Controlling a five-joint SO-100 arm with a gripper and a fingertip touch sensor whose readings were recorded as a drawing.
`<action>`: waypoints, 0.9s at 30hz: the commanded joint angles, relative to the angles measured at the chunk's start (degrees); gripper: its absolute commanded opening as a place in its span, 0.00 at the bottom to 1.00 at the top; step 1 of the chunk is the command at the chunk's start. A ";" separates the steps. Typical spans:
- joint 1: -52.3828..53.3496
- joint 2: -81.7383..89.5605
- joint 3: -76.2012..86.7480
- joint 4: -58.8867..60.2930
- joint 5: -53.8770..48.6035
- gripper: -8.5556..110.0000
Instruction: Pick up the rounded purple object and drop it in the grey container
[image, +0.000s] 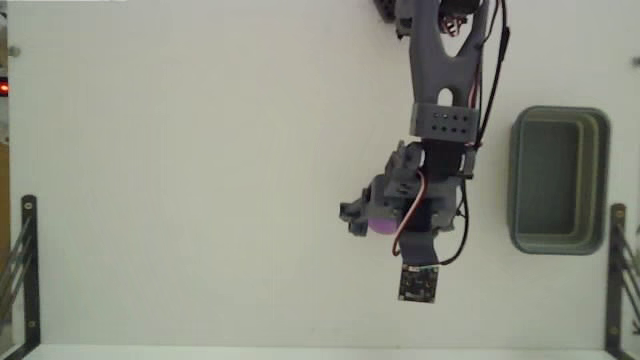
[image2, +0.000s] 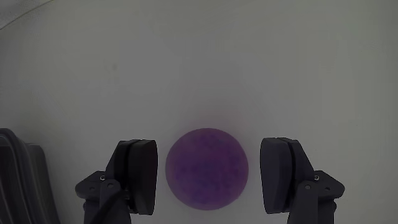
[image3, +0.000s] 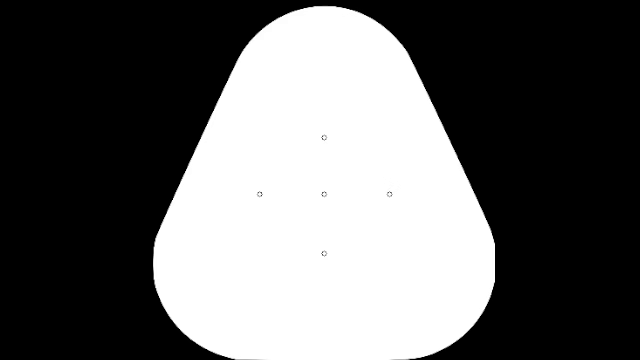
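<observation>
Grasp step, pre-close. Wrist view: gripper (image2: 207, 177) is spread wide with the purple ball (image2: 207, 167) sitting between the 2 fingers (image2: 142, 174), on the white table (image2: 186, 68). Thin gap visible on each side of the ball, slightly wider on the right of that view, so no contact yet as far as I can tell. Nothing is gripped; jaws released.

Fixed view: arm (image: 440, 90) reaches down from the top edge, gripper (image: 372, 226) over the middle-right of the table (image: 180, 180). Only a sliver of the ball (image: 380, 229) shows under the gripper body. Grey container (image: 560, 180) sits well apart, toward the right edge of that view, looks empty, opening up.

How to do it well, my read:
- Ball is round and will roll if 1 finger hits first. Shift slightly so both gaps match, then close.
- Fingers look level with the widest part of the ball; keep that height so the pads meet its equator and don't squeeze it out upward or downward.
- Close slow, stop when the ball is pinched; it looks soft-ish, so no hard clamp needed.
- Lift straight up before swinging toward the container, clear its thick rim, release over the middle of the opening.

Risk: ball nudged away from the wrist camera, out of the jaws, during closing.
</observation>
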 joint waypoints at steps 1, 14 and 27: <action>0.60 1.94 -0.06 -1.35 0.26 1.00; 0.60 1.99 2.67 -4.02 0.26 1.00; 0.60 1.92 5.29 -6.71 0.26 1.00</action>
